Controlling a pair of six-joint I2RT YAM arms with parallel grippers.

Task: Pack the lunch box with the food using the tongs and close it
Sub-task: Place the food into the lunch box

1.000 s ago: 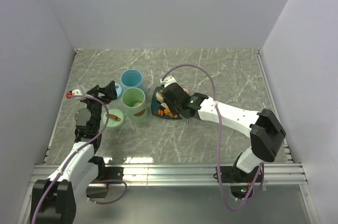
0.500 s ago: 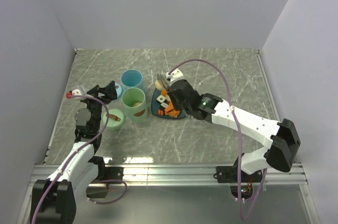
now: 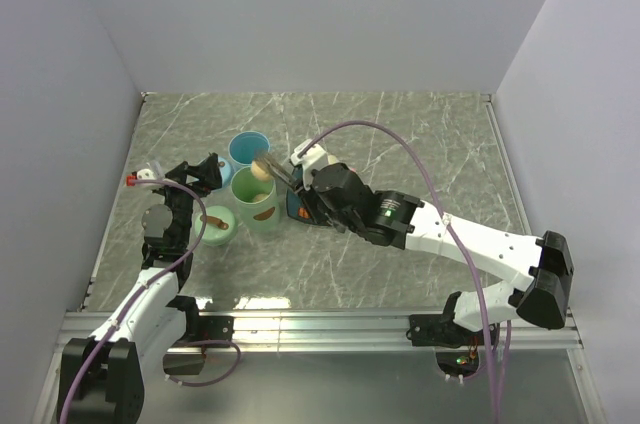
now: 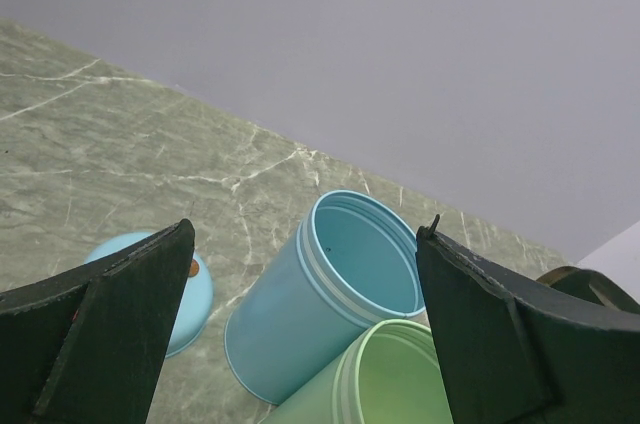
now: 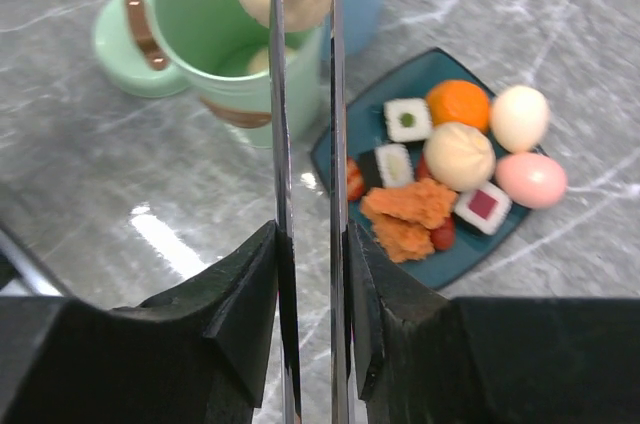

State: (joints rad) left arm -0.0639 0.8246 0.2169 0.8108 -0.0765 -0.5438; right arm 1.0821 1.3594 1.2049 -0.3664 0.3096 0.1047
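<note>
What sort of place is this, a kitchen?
Probably a robot test booth, not a kitchen: bare grey walls box in a marble-look table, with two arms bolted to its near edge.

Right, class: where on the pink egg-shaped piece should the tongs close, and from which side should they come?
Grip the pink egg across its narrow middle, from above. It lies on its side at the edge of the teal plate, with a white ball and a sushi piece close beside, so a sideways approach would likely bump them.
</note>
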